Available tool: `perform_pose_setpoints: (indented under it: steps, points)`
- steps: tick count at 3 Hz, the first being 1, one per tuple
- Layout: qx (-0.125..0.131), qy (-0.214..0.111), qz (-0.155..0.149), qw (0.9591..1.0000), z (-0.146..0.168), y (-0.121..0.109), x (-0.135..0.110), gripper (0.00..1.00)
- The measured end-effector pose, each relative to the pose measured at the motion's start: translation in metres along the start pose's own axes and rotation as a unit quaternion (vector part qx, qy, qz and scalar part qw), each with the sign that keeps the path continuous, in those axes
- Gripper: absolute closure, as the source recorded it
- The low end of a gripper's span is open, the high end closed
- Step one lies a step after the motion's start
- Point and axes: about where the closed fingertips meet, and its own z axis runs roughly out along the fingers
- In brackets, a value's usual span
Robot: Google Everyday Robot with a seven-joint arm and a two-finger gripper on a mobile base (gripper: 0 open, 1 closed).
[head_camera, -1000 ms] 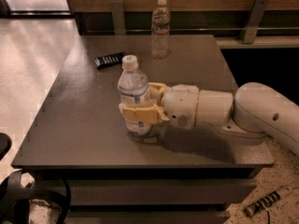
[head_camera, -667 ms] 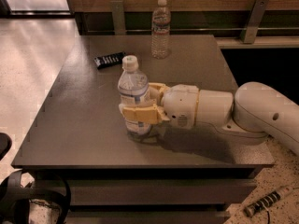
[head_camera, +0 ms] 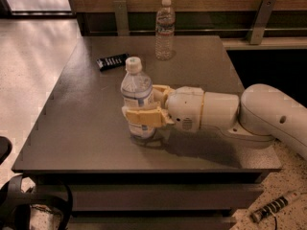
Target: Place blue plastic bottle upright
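Observation:
The blue plastic bottle [head_camera: 136, 91] stands upright on the dark table [head_camera: 86, 128] near its middle, with its white cap on top and a pale label around its body. My gripper [head_camera: 144, 110] reaches in from the right and its yellow fingers [head_camera: 144, 117] are opening around the bottle's lower body. The bottle's base rests on or just above the tabletop. My white arm [head_camera: 240, 111] stretches off to the right.
A slimmer, taller clear ribbed bottle [head_camera: 164, 28] stands upright at the back of the table. A small black object [head_camera: 112, 61] lies at the back left. Two posts and a rail run behind the table. A cable lies on the floor at the lower right.

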Motion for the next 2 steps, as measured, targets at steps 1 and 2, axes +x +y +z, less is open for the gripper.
perform_pose_setpoints:
  steps: [1, 2]
  points:
    - [0.0, 0.0, 0.0, 1.0, 0.0001, 0.0001, -0.0006, 0.2]
    - [0.0, 0.0, 0.0, 1.0, 0.0001, 0.0001, -0.0006, 0.01]
